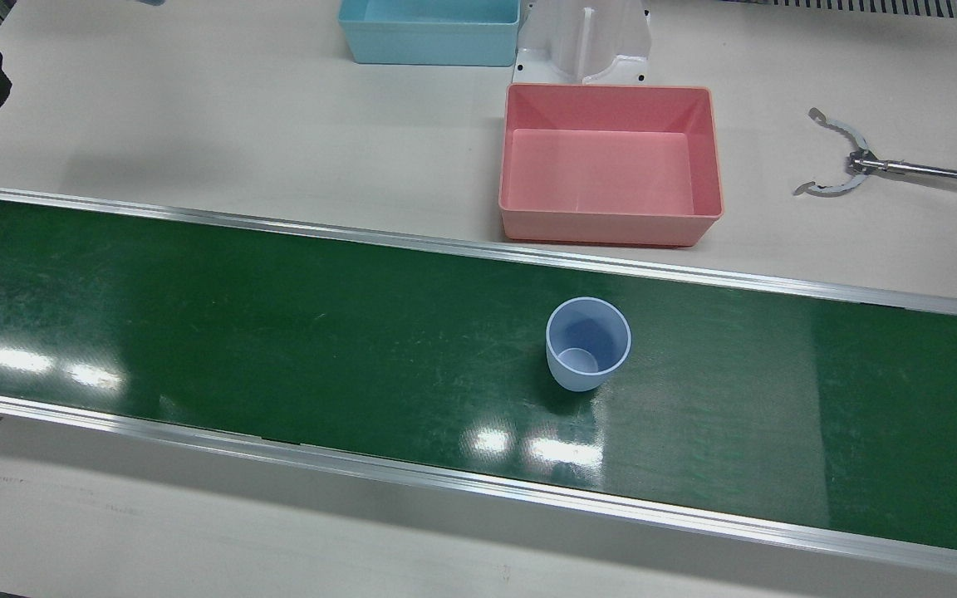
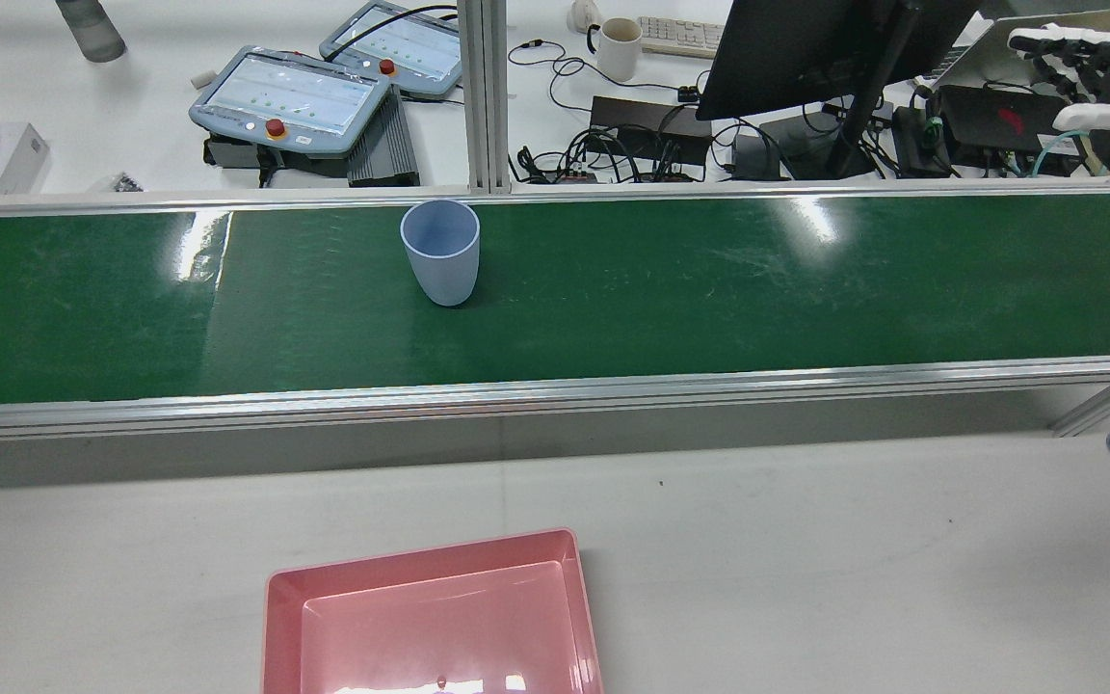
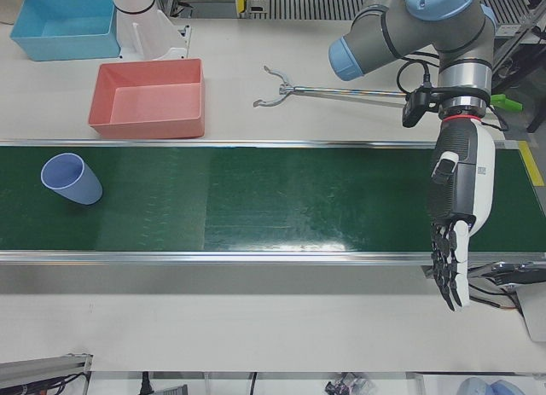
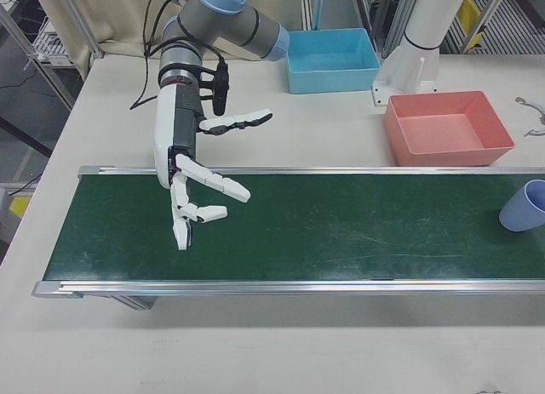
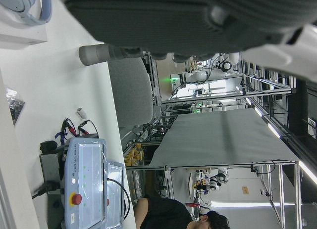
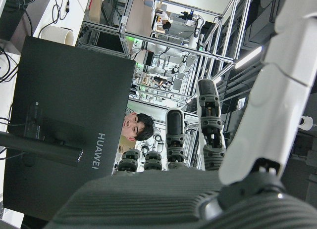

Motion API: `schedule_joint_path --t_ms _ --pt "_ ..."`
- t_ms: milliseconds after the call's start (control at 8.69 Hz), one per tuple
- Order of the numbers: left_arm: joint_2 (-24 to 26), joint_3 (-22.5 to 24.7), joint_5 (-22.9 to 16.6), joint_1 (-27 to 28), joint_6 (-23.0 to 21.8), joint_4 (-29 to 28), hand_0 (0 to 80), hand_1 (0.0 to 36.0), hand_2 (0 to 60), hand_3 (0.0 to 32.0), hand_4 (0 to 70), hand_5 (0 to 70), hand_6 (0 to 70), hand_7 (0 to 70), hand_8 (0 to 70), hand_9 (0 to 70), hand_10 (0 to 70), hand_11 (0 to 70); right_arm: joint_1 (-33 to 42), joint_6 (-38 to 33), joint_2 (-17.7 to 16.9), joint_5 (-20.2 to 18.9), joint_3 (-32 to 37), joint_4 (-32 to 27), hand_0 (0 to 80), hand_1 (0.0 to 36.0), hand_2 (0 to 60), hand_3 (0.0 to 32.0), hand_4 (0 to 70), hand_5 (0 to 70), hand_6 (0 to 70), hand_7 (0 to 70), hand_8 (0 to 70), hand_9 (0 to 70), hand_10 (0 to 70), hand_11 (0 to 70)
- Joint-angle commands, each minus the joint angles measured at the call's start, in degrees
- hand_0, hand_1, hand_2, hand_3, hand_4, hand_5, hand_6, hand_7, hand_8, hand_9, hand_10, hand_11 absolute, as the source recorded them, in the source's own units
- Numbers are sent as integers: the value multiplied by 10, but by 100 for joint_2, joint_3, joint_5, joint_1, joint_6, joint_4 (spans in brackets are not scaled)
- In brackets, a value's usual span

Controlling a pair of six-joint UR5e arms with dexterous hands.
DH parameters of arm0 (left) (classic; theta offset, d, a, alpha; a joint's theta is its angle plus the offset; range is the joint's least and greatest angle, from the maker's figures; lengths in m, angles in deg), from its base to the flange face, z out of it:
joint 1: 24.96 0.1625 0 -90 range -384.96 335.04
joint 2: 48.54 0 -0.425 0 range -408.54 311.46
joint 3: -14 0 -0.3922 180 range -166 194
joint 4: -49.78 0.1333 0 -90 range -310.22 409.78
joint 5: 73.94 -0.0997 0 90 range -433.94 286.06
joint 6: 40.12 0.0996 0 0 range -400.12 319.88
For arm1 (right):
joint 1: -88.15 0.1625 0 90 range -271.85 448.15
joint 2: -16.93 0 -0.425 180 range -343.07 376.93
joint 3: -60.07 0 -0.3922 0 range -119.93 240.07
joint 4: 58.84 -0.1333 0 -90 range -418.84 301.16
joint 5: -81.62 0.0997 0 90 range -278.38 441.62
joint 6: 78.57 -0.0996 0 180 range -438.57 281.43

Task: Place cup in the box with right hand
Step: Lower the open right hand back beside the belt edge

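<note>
A pale blue cup stands upright on the green conveyor belt, just in front of the empty pink box on the table. My right hand hangs open with its fingers spread over the other end of the belt, far from the cup. In the rear view the right hand shows at the top right and the cup left of centre. My left hand is open with straight fingers pointing forward over its end of the belt, far from the cup. Neither hand holds anything.
A light blue box and a white arm pedestal stand behind the pink box. A metal reach-grabber tool lies on the table beside it. Aluminium rails edge the belt. Monitors, teach pendants and cables sit beyond the belt in the rear view.
</note>
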Motion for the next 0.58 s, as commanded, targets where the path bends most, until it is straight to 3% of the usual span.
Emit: schedule_joint_path --t_ms 0,115,345,460 --pt "0 0 0 0 2 0 0 0 0 0 0 0 0 0 0 0 0 0 -47 7 9 -20 39 9 554 85 0 0 328 47 106 464 13 87 46 82" --pt "0 0 0 0 2 0 0 0 0 0 0 0 0 0 0 0 0 0 -90 15 9 -38 39 0 553 84 0 0 335 46 97 413 14 80 44 79" --pt "0 0 0 0 2 0 0 0 0 0 0 0 0 0 0 0 0 0 -100 24 9 -47 39 0 548 71 0 0 363 43 95 400 28 97 40 71" --pt "0 0 0 0 -7 0 0 0 0 0 0 0 0 0 0 0 0 0 -100 24 9 -47 39 0 543 62 0 0 335 43 78 350 30 91 42 73"
